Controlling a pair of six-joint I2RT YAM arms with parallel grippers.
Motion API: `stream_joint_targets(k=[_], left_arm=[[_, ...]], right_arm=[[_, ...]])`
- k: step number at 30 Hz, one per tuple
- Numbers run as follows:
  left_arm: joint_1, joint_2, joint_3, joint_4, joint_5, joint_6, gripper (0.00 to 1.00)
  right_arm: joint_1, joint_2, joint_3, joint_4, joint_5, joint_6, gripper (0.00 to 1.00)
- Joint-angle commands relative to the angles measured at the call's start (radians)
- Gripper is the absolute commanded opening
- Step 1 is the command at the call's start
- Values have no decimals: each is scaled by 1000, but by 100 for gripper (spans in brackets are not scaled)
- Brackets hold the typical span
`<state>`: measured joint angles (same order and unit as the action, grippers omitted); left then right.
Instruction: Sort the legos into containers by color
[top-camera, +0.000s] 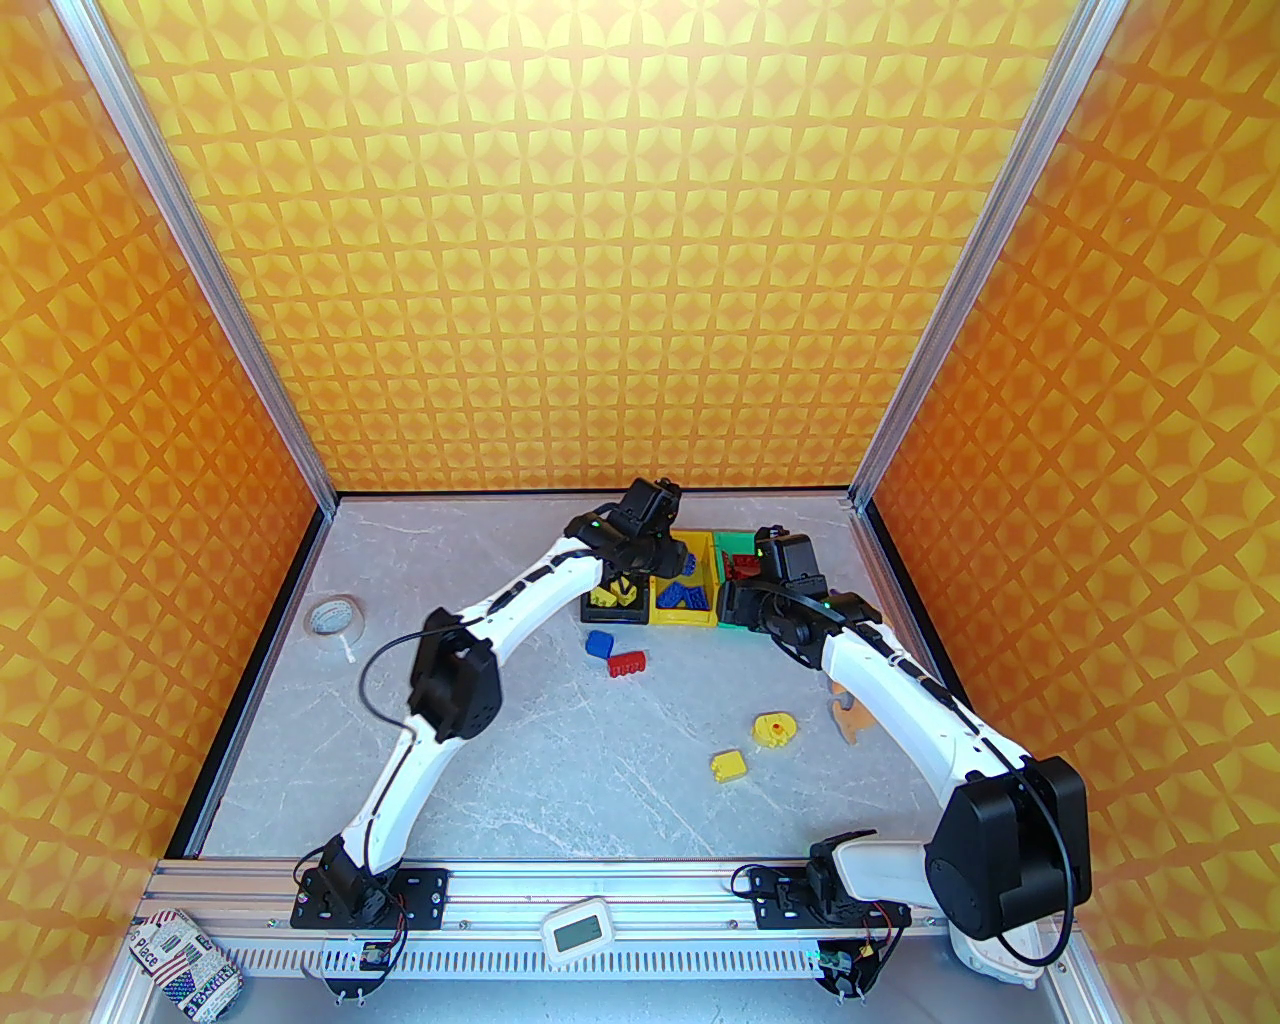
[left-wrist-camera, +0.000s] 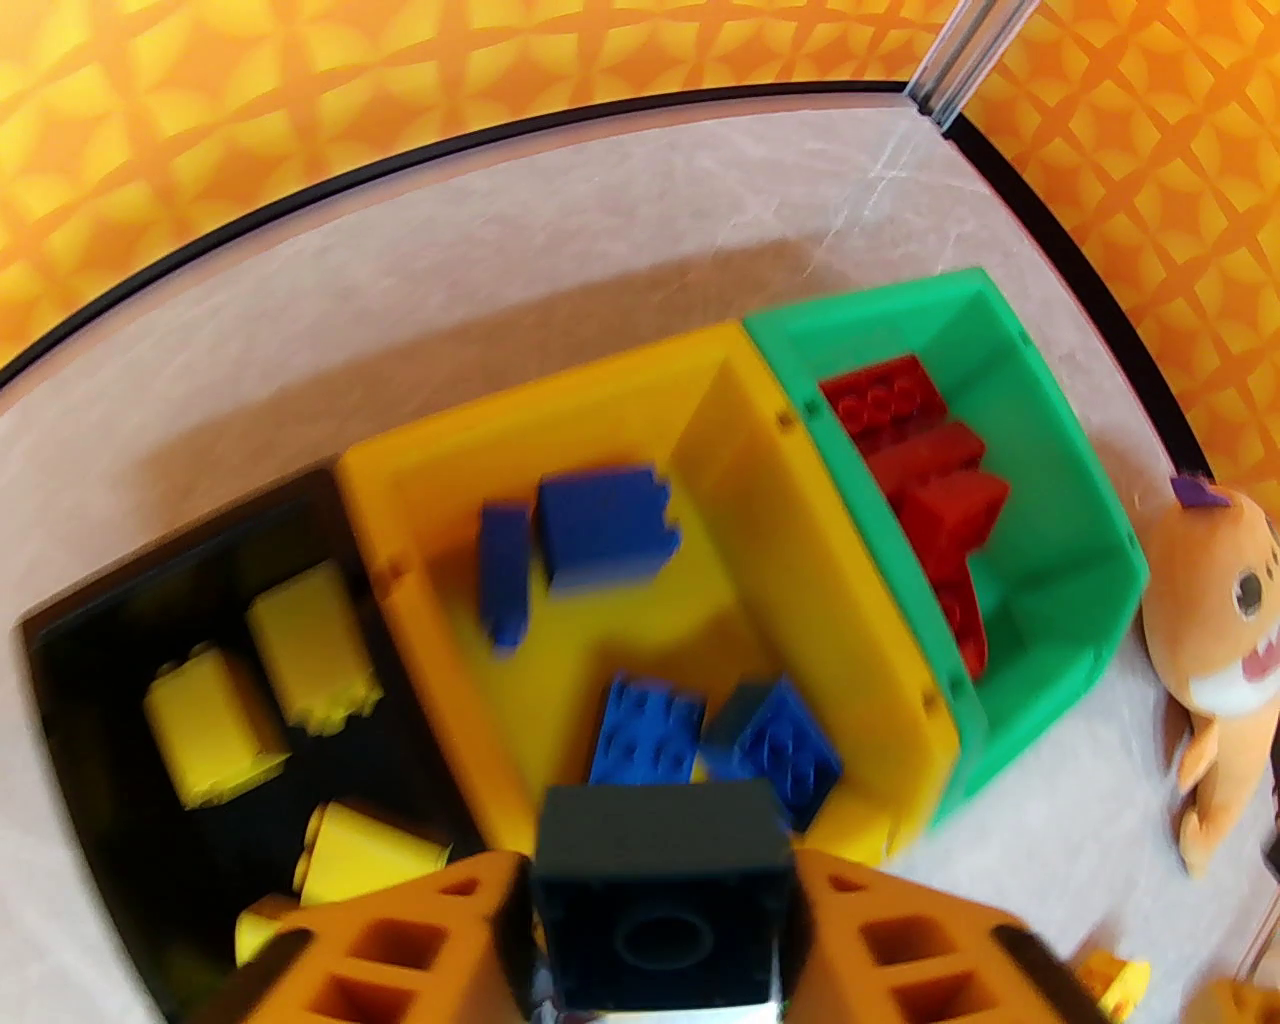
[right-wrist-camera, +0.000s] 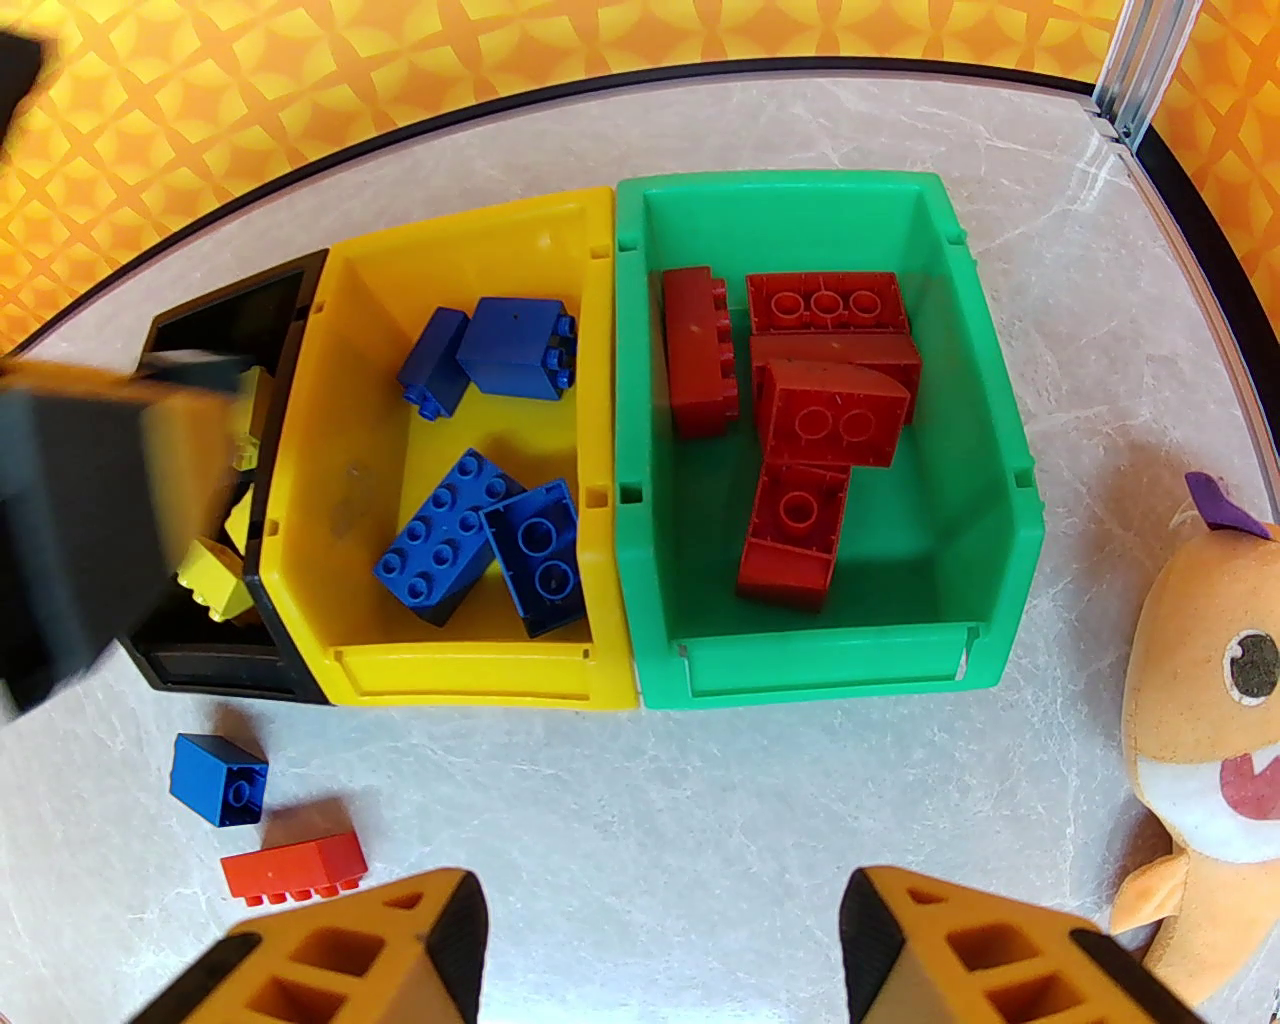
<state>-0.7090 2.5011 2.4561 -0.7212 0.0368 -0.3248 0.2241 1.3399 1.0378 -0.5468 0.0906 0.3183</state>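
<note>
Just now the left fingers (left-wrist-camera: 440, 930) flank a dark brick (left-wrist-camera: 660, 850) above the near edge of the yellow bin (left-wrist-camera: 800, 560), though blur hides whether they clamp it. The right fingers (right-wrist-camera: 400, 950) stand wide apart and empty over the worktop (right-wrist-camera: 700, 800) in front of the bins. Blue bricks (right-wrist-camera: 450, 540) lie in the yellow bin, red ones (right-wrist-camera: 830, 400) in the green bin (right-wrist-camera: 830, 670), yellow ones (left-wrist-camera: 210, 720) in the black bin (left-wrist-camera: 100, 640). One blue brick (right-wrist-camera: 220, 778) and one red brick (right-wrist-camera: 295, 868) lie loose on the worktop
</note>
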Motion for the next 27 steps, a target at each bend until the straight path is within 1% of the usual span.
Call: stream_joint_targets(k=[1,4,8,11,15,17,19,23,25,27], left_arm=[[27,37,91,18,84,-51,60],[30,-2,53,61,93,-61,63],[30,-119,-59,93,85,-41,64],[31,-230,-193,125,82,-23,67],[40,-380,-401,150,82,-6,67],[43,-472,-536,175,81,-19,67],[84,-561,-667,214,81,-40,68],[115,-729,-941,286,82,-75,69],[132,-794,-1048,313,82,-94,69],[154,-837,-1102,314,81,-97,69]], right_arm=[[2,-43,-34,30,-43,28,63],[6,-51,-45,27,-43,27,63],[14,-46,-49,22,-50,11,63],[29,-31,-45,22,-55,-12,63],[61,-1,-45,29,-62,-35,62],[90,15,-48,37,-63,-43,62],[127,38,-50,45,-57,-45,62],[242,117,-38,68,-23,-27,65],[296,162,-31,87,-9,-17,67],[341,209,-29,115,-6,0,70]])
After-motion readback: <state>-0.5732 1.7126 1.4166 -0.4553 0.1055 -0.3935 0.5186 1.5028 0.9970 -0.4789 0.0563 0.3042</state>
